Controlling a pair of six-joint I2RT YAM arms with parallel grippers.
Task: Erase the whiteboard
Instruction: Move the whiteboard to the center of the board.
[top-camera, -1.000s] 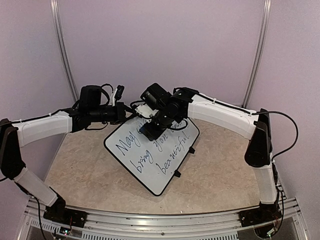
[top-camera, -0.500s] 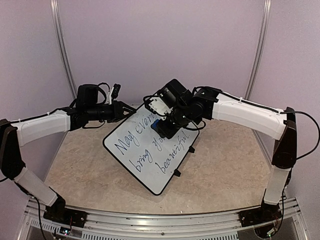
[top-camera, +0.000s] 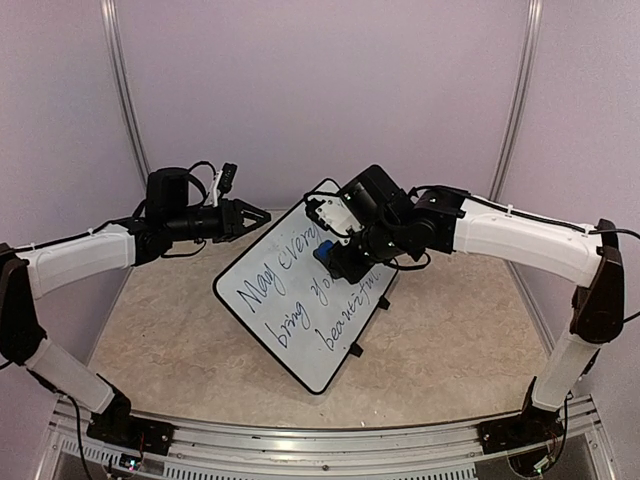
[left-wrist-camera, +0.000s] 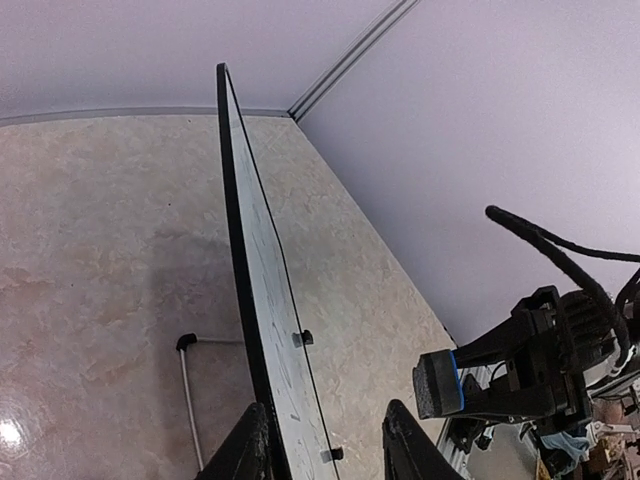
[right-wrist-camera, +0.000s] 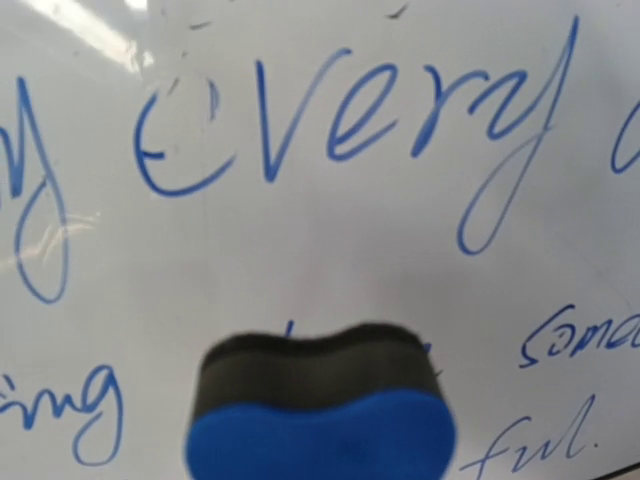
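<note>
- Two arms meet over the whiteboard (top-camera: 300, 320), which lies cornerwise mid-frame in the overhead view on the table (top-camera: 450, 350), one corner pointing at the back wall.
- Left tool (top-camera: 258, 214), upper left of that frame, sits at the board's upper-left rim. Its own camera sights along the rim edge-on. The fingers (left-wrist-camera: 250, 445) stand either side of it at the bottom of the frame, moderately parted, and the one toward frame right is clearly off the panel. No clamp. I read it as a loose guard against the board sliding under the wipe.
- That edge looks lifted, with a shadow beneath it in the left wrist view. How much, I cannot tell.
- Right tool (top-camera: 332, 256) is closed tight on the blue eraser (right-wrist-camera: 320, 420), dark felt facing the panel, over the board's upper right. The left wrist view shows a gap between felt and panel, so no contact now.
- Blue handwriting (right-wrist-camera: 330, 130) is whole but for the first 'e' of 'every', partly wiped. Judgement: erasing just begun, and the next stroke needs the felt flat on the top line.
- Risk: the unclamped board may pivot on its clip feet (top-camera: 354, 349).
</note>
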